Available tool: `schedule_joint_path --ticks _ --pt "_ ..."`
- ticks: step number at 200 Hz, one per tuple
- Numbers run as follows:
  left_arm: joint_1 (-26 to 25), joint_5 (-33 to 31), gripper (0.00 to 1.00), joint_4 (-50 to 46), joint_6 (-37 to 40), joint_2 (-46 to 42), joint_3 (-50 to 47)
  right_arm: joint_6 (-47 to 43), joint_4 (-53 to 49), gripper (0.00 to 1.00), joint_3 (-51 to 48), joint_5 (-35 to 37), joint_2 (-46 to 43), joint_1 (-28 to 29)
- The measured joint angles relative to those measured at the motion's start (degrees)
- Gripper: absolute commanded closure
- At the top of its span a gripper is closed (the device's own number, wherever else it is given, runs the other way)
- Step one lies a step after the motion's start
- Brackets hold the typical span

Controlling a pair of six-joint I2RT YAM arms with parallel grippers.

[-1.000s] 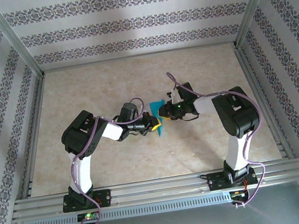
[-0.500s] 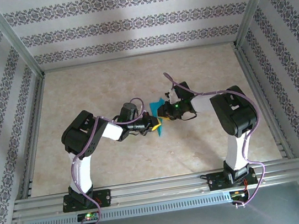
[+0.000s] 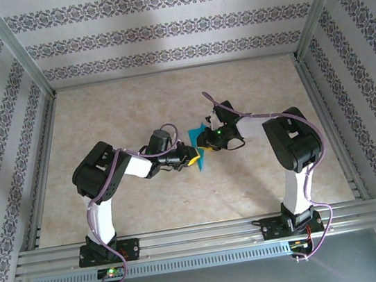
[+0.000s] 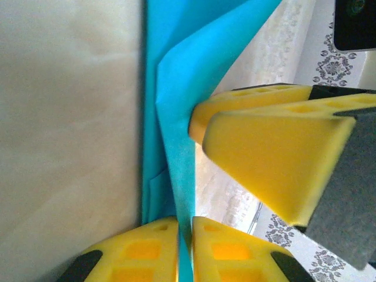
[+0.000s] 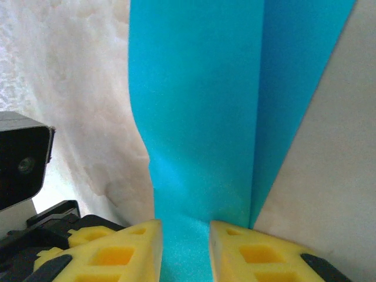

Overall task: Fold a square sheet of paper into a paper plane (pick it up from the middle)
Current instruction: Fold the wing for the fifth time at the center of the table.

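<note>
The square sheet of paper (image 3: 194, 137) is teal, partly folded, and resting on the table mid-scene between both grippers. My left gripper (image 3: 193, 158) is shut on its lower edge; in the left wrist view the paper (image 4: 176, 88) runs as a thin strip between the pinched jaws of the left gripper (image 4: 185, 220). My right gripper (image 3: 206, 140) meets the sheet from the right. In the right wrist view the right gripper (image 5: 183, 226) is open, with the paper (image 5: 200, 106) face-on across the gap. The right gripper's yellow fingers (image 4: 264, 153) touch the paper's fold.
The beige table (image 3: 134, 106) is fenced by metal rails (image 3: 187, 236) and patterned walls. The two arms nearly meet at the middle. The left arm's black wrist body (image 5: 20, 164) sits close to the right gripper.
My right gripper has turned slightly in place beside the paper and the left gripper. The left arm's elbow has shifted slightly left; its grip on the paper holds.
</note>
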Motion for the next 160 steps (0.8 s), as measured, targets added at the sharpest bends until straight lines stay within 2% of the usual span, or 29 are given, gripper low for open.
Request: schedule_joint_path --ticks 49,110,160 --pt "-0.2 -0.9 0.79 -2.7 0.7 -1.7 -0.1 0.0 -0.6 0.69 0.3 0.1 0.1 0.0" --pt "-2.7 -7.2 0.71 -15.3 5.0 -9.2 0.5 0.1 -1.7 0.69 1.0 0.9 0.2 0.4" --pt "-5.0 -9.1 0.66 -21.5 7.3 -9.3 3.5 0.1 -2.0 0.69 1.2 1.2 0.3 0.4"
